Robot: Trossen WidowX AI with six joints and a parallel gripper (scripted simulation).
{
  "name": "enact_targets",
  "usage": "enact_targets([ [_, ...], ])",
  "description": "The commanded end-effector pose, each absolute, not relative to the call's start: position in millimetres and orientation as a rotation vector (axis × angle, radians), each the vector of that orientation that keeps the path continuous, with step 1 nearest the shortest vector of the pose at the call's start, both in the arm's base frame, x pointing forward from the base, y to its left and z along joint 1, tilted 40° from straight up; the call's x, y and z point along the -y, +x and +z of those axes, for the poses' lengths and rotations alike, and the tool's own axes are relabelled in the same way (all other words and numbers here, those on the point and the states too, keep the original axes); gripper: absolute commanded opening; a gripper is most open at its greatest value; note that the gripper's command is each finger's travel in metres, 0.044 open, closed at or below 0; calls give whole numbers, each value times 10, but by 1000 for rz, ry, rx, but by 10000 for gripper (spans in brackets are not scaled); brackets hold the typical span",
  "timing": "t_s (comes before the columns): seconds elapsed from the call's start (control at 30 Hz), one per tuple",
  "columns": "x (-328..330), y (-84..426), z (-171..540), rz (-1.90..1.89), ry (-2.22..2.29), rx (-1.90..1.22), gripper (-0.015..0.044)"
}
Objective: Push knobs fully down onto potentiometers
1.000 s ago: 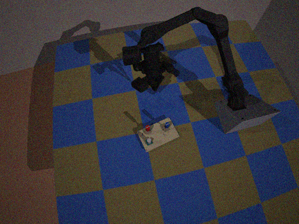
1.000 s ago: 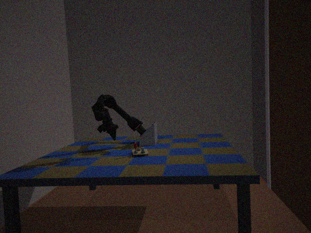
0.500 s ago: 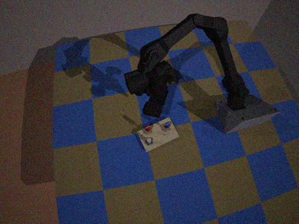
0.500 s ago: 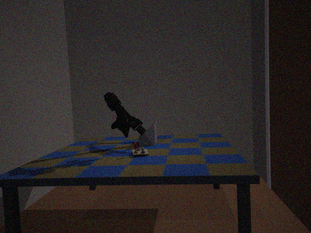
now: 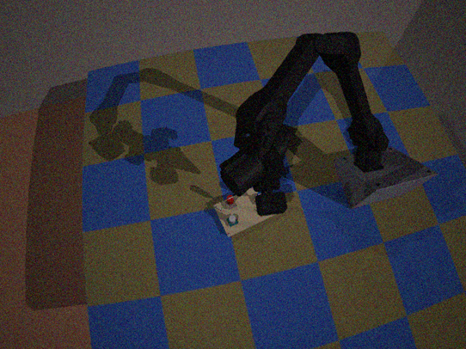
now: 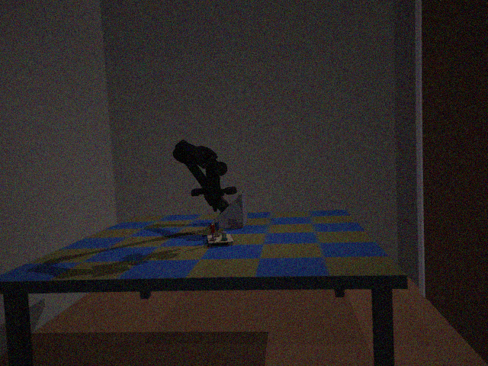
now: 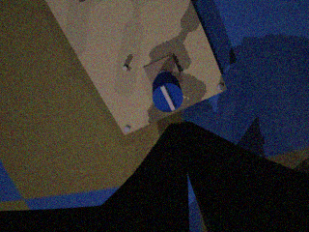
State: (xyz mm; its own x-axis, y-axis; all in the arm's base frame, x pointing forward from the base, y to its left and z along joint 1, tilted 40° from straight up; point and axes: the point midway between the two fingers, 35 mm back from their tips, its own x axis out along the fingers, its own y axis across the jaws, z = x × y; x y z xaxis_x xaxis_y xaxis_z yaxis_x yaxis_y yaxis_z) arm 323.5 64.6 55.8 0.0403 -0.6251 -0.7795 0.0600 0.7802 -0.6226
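The cream circuit board [image 5: 245, 215] [image 6: 219, 245] [image 7: 98, 58] stands on the table. The blue knob [image 7: 167, 98] has a white line on its top and stands over its square grey potentiometer [image 7: 156, 68] near one end of the board. The red knob [image 5: 230, 199] [image 6: 212, 228] stands up tall by the board's back edge, outside the wrist view. My gripper [image 7: 180, 132] is shut and empty. Its tips are just beside the blue knob in the wrist view, apparently above the board; their exact height is unclear. The arm hides most of the blue knob in the top view.
A teal part with a pale round top [image 5: 232, 219] [image 6: 224, 237] stands at the board's front left corner. A small metal post [image 7: 126, 65] stands near the blue knob. The grey wedge-shaped arm base [image 5: 396, 179] [image 6: 235, 217] is to the right of the board.
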Motion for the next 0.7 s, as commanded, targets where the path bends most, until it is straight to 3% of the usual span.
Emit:
enact_targets([
  [0.0, -662, 3213, 521, -546, -535, -1450, 0],
  [0.67, -446, 3230, 265, -547, -536, -1449, 0],
])
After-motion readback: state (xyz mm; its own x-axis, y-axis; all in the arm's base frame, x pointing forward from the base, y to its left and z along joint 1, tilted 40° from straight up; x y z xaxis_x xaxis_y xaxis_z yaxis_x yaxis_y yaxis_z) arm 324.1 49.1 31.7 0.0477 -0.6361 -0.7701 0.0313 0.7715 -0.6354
